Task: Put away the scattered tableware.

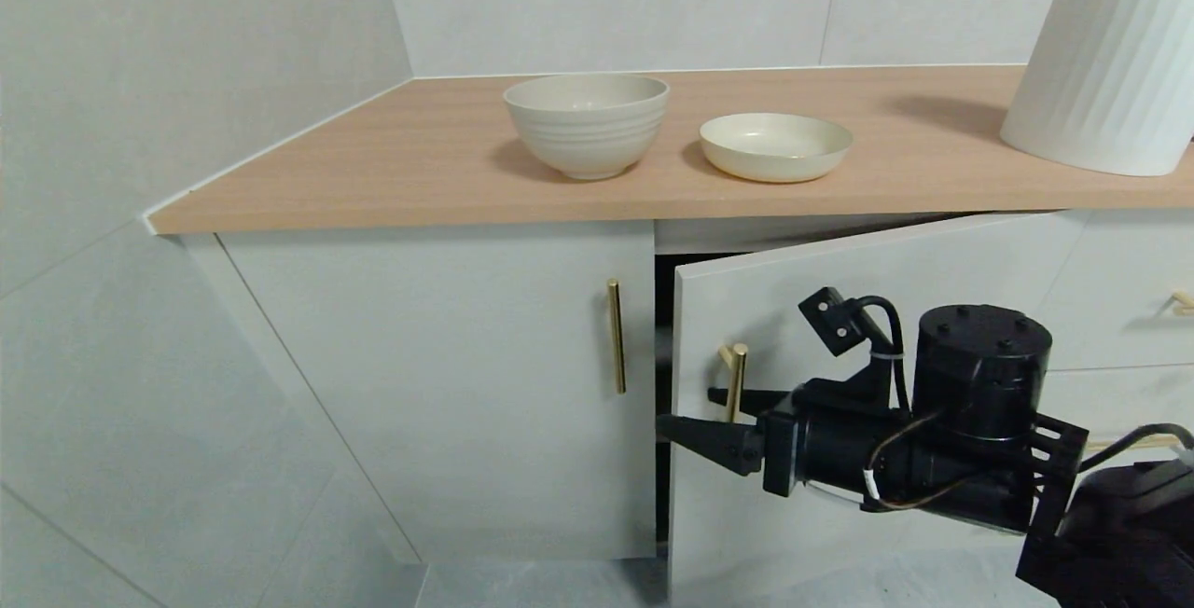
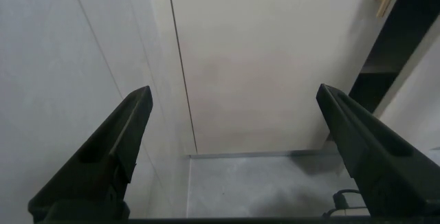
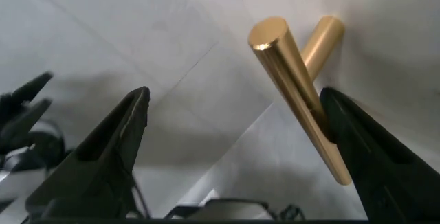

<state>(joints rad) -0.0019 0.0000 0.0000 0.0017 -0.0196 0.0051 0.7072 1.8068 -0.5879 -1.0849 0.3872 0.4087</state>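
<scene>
While the cream bowl [image 1: 586, 123] and the shallow cream dish [image 1: 776, 145] sit on the wooden counter [image 1: 373, 170], the work is lower down at the cabinet. In the head view the bowl stands near 12 o'clock. The dish lies just at the bowl's 3 o'clock, close by but apart from it. A ribbed white vessel [image 1: 1110, 58] stands at 2 o'clock, well apart from both.

Below the counter, the right-hand door [image 1: 839, 291] hangs ajar, with a dark gap [image 1: 663, 310] along its edge. The right jaws, coming in from 4 o'clock, are spread wide around that door's gold handle [image 3: 295, 93]. The bar lies between them, close against one side, and I cannot tell whether it touches.

The left-hand door [image 1: 448, 356] is closed, its own gold handle [image 1: 616, 336] upright. The left jaws are also spread wide and hold nothing, facing that closed door and the grey floor [image 2: 254, 183].
</scene>
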